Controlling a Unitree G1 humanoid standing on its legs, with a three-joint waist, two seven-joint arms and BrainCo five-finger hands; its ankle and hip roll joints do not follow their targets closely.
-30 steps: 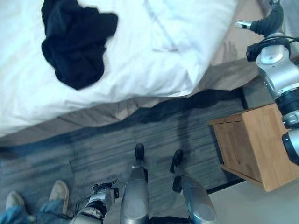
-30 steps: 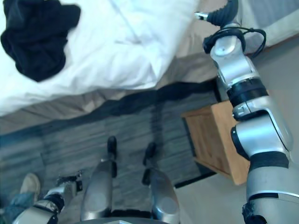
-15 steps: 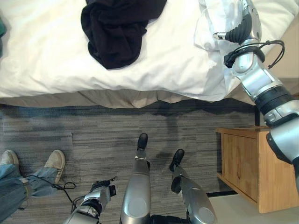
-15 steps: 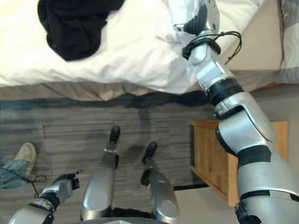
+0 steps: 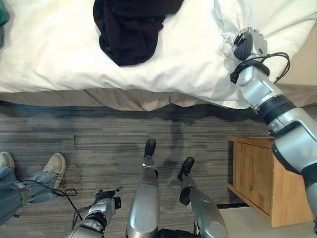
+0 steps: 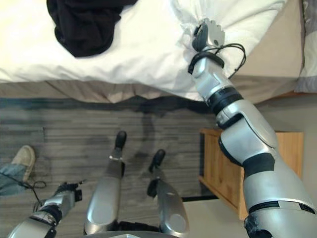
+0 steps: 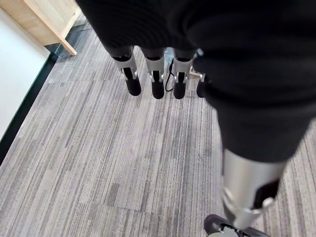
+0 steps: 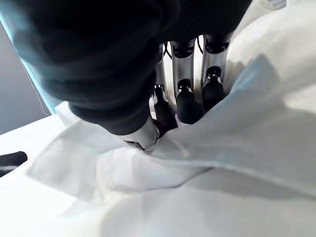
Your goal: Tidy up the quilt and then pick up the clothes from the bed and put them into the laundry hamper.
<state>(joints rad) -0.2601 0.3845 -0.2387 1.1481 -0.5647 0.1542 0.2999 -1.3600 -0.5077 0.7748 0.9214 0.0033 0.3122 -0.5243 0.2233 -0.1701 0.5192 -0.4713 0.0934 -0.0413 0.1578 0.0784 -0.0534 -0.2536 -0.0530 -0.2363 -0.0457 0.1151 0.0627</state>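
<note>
your right robot hand (image 6: 210, 34) is pressed into a bunched white cloth on the white quilt (image 5: 188, 64) near the bed's corner, fingers (image 8: 190, 101) and thumb curled, pinching the cloth. the black clothes (image 5: 131, 27) lie heaped on the quilt, well apart from it. your left robot hand (image 7: 155, 74) hangs relaxed over the carpet floor (image 7: 98, 148). a wooden nightstand (image 5: 270, 181) stands beside the bed (image 5: 129, 99).

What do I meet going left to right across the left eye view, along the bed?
Green cloth at the edge → black crumpled garment → bunched white cloth on the quilt → right hand in it.
</note>
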